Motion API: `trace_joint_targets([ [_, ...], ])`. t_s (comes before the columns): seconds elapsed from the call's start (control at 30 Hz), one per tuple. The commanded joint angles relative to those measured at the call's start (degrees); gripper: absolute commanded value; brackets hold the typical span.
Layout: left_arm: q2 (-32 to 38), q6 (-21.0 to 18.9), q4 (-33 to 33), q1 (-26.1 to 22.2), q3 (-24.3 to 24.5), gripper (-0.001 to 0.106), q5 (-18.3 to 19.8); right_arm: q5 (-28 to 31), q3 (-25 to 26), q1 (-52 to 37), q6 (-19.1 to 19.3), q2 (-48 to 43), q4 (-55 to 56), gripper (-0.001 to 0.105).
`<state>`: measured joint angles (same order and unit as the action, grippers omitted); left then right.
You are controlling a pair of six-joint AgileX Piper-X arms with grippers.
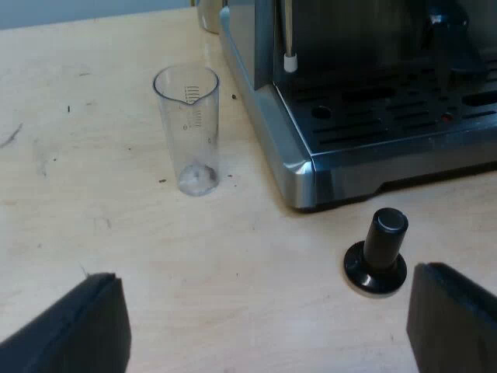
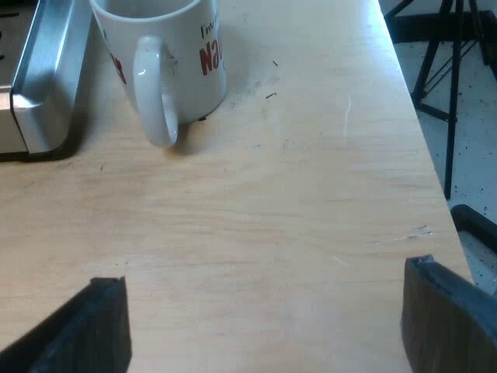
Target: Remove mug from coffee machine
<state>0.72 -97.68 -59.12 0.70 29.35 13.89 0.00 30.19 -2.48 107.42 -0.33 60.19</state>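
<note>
A white mug (image 2: 167, 66) with red lettering stands upright on the wooden table beside the espresso machine's metal corner (image 2: 43, 85), its handle turned toward my right gripper (image 2: 264, 326). That gripper is open and holds nothing, a short way back from the mug. My left gripper (image 1: 268, 326) is open too, hovering over the table before the espresso machine (image 1: 365, 116). A clear measuring glass (image 1: 189, 128) stands beside the machine's drip tray. A tamper with a black knob (image 1: 378, 252) stands on the table just in front of the machine, near one left finger (image 1: 454, 322).
The wooden table's edge (image 2: 423, 155) runs well to the right of the mug, with floor and a black stand's legs (image 2: 450, 70) beyond it. A steam wand with a white tip (image 1: 290, 58) hangs over the drip tray (image 1: 404, 116).
</note>
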Motion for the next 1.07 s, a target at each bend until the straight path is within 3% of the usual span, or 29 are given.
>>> trace_joint_targets([
  [0.03, 2.13, 0.12, 1.16, 0.06, -0.1, 0.087, -0.42, 0.0, 0.33, -0.18, 0.27, -2.68, -0.44, 0.072],
  [1.07, 2.32, 0.12, 1.87, 0.37, -0.22, 0.087, 0.12, 0.0, 0.33, -0.18, 0.27, -2.68, -0.44, 0.072],
])
